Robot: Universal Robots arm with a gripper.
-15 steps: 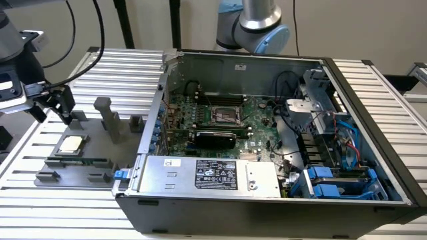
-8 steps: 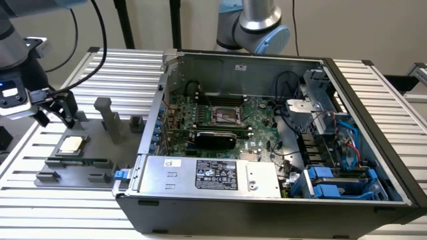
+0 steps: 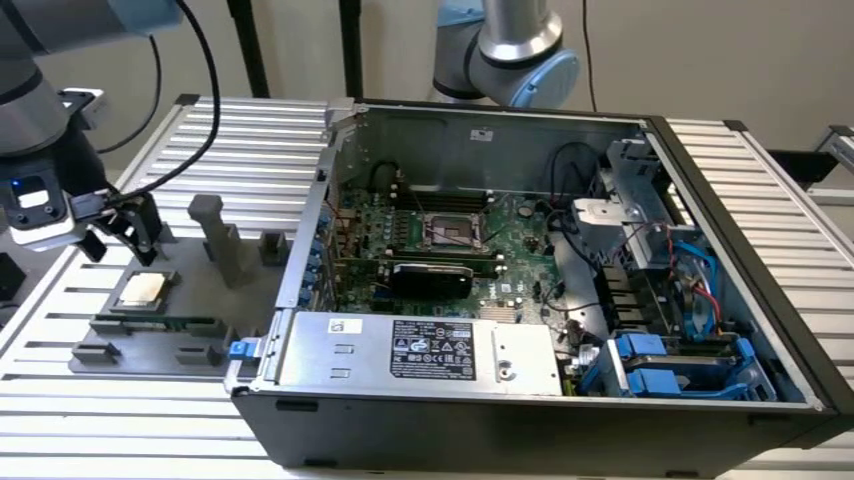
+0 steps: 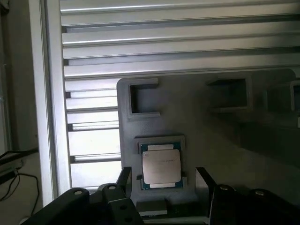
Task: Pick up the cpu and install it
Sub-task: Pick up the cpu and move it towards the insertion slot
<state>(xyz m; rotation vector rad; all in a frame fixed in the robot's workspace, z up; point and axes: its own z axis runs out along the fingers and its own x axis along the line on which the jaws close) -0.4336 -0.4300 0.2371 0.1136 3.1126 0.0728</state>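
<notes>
The cpu (image 3: 143,290) lies flat in a recess of the grey holder tray (image 3: 254,290), left of the computer case in the exterior view; its silvery top faces up. My gripper (image 3: 123,250) hangs just above and behind it, open, with nothing between the fingers. In the wrist view the cpu (image 4: 161,166) sits between the two dark fingertips (image 4: 124,178), which stand apart on either side without touching it. The empty cpu socket (image 3: 454,232) shows on the motherboard (image 3: 514,262) inside the open case.
A long green memory stick (image 3: 154,323) lies on the tray in front of the cpu. A grey upright post (image 3: 214,235) rises from the tray. The case walls (image 3: 534,420) surround the motherboard. A second arm's base (image 3: 514,50) stands behind the case.
</notes>
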